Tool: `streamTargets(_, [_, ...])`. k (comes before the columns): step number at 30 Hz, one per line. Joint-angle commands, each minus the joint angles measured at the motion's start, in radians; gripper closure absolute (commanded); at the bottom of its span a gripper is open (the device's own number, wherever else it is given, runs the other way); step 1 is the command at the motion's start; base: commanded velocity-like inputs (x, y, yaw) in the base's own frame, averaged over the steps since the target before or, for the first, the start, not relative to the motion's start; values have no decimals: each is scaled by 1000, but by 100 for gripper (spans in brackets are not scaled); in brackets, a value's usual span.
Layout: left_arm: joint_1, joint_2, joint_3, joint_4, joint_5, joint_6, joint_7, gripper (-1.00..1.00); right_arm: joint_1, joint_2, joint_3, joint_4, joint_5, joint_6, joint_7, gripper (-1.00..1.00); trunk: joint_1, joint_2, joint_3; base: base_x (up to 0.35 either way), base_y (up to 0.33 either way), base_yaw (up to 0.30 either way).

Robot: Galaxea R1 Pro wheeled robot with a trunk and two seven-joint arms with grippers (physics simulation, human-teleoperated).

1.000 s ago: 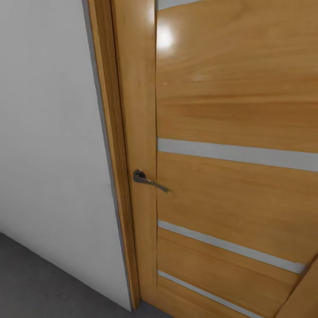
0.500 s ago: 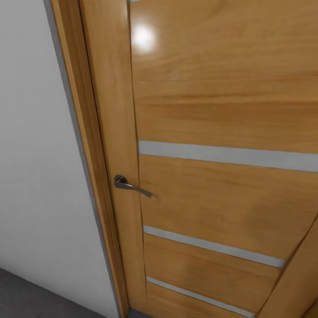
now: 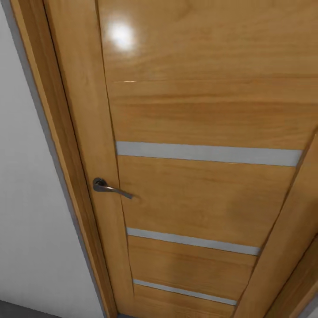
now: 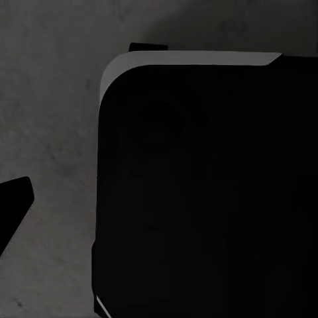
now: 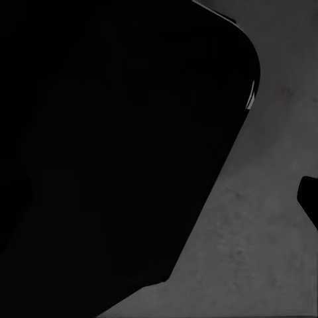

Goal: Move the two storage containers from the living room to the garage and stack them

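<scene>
The floor (image 4: 53,119) of the garage is a dark grey, mottled concrete surface. It appears in the left wrist view, in the right wrist view (image 5: 265,252), and as a narrow strip at the lower left corner of the head view (image 3: 17,310).

Head view:
- A wooden door (image 3: 198,110) in a glossy honey-brown finish stands close in front of the camera and is shut in its frame (image 3: 57,132).
- Three pale grey horizontal strips cross the door leaf; the uppermost strip (image 3: 207,154) is the widest.
- A dark metal lever handle (image 3: 108,187) sits on the left stile, with its lever pointing toward the middle of the door.
- A bright light reflection (image 3: 120,34) shows on the upper panel.
- A plain white wall (image 3: 26,221) adjoins the frame on the left and meets the floor.

Left wrist view:
- A large black body (image 4: 199,199) with a rounded corner and a pale grey edge (image 4: 192,58) stands over the floor.
- One dark fingertip (image 4: 12,202) of the left tool enters at the picture edge. Whether this tool is released or clenched cannot be told.

Right wrist view:
- A large black body (image 5: 112,152) covers much of the floor.
- One dark fingertip (image 5: 309,199) of the right tool enters at the picture edge. Its state cannot be told either.
</scene>
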Motion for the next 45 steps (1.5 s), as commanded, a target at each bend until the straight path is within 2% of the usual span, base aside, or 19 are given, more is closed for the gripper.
streamTargets(1, [0,0,0,0,7,-3,0,-100,0,0,8,0,-11,-3,0,-100,0,0,-1,0,0,-243])
streamTargets(24, [-1,0,0,0,7,-3,0,-100,0,0,8,0,-11,-3,0,-100,0,0,-1,0,0,-237])
streamTargets(39, [0,1,0,0,7,-3,0,-100,0,0,8,0,-9,-2,0,-100,0,0,-1,0,0,-8])
streamTargets(45, [0,1,1,0,7,-3,0,-100,0,-1,8,0,-8,-3,0,-100,0,0,-1,0,0,208])
